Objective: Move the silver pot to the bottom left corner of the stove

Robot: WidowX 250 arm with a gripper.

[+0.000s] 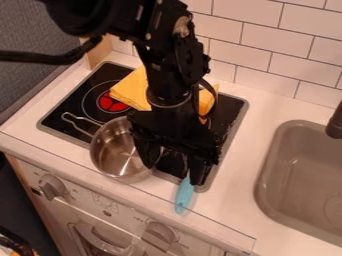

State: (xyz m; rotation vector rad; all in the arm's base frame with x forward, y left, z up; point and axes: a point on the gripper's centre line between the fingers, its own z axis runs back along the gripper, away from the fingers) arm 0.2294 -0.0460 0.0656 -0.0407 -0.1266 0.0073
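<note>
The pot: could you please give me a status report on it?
End effector open, at right side of pot. Pot upright, overhanging front edge of stove. Blue utensil close by, yellow cloth behind.

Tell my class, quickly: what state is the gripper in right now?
Gripper: open, its two fingers spread apart, with nothing visibly clamped between them.

The arm (167, 67) hides part of the yellow cloth (132, 92).
</note>
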